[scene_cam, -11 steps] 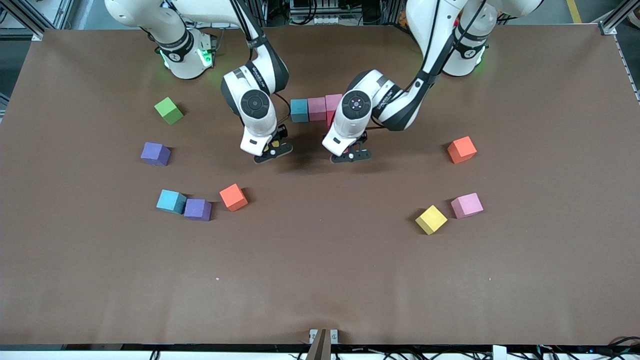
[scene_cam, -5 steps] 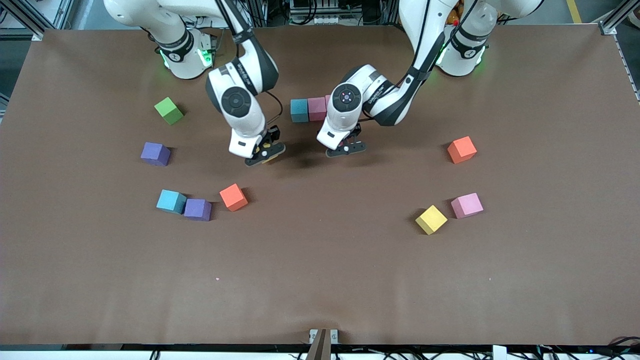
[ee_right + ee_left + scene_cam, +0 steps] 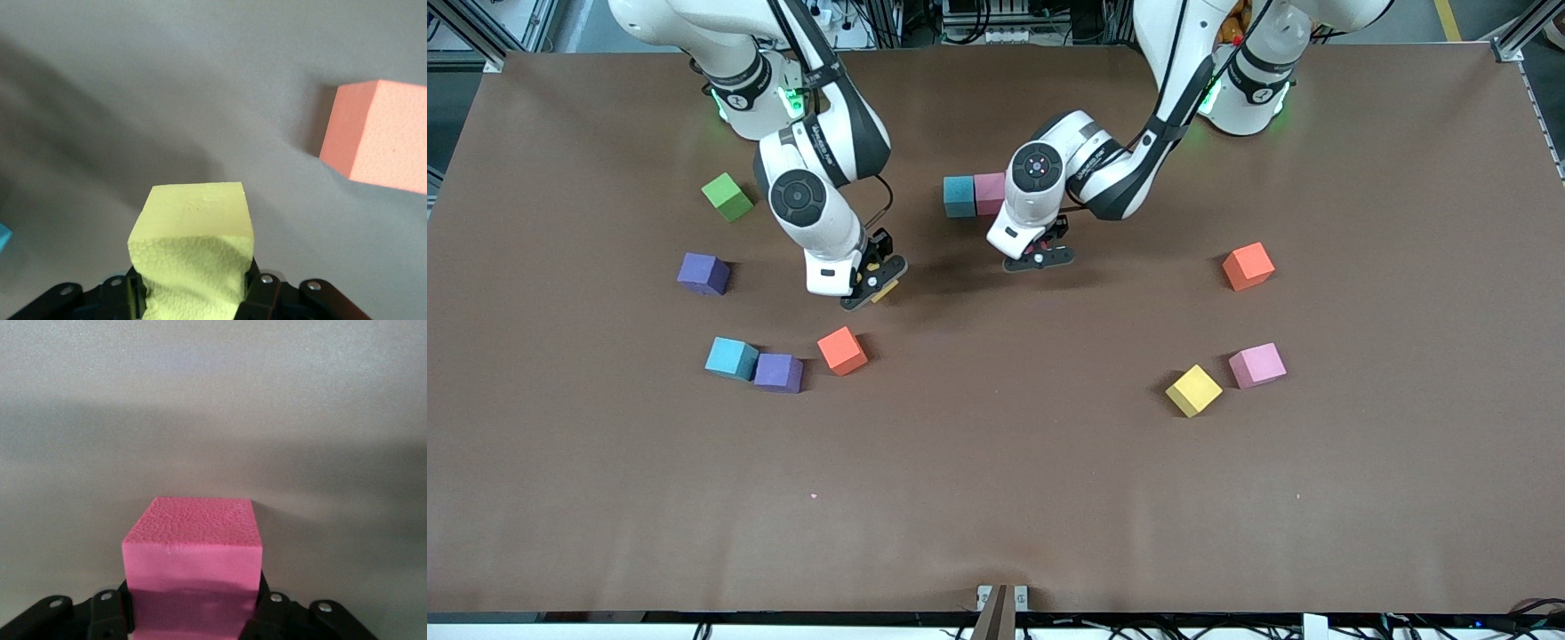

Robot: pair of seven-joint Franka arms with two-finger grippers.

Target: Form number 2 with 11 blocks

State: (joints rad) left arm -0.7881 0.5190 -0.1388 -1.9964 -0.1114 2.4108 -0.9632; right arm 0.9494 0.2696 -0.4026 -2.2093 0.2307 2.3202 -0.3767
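Brown matte sheeting covers the whole table [image 3: 996, 498], with aluminium framing and cables along its edges.

The right gripper [image 3: 871, 286] is clamped on a small yellow foam cube [image 3: 193, 257], its sides dented by the fingers; it hangs over bare table near a loose orange foam cube [image 3: 842, 350]. The left gripper [image 3: 1039, 258] is closed on a bright pink foam cube [image 3: 192, 570] and hangs over bare table just beside the start of the digit.

That start, near the robots' bases at mid-table, shows as a teal-blue foam cube [image 3: 959, 196] touching a pale pink foam cube [image 3: 989, 193]; the left arm hides whatever continues the row.

Loose cubes toward the right arm's end:
- one green cube [image 3: 727, 196]
- one purple cube [image 3: 703, 273]
- one light blue cube [image 3: 731, 357] touching a second purple cube [image 3: 778, 372], both nearer the front camera
- the orange one just beside them

Toward the left arm's end:
- one more orange cube [image 3: 1248, 266]
- one pink cube [image 3: 1257, 364] just beside a second yellow cube [image 3: 1193, 390]

Visible count: two yellow, two orange, two purple, two blue, three pink, one green.
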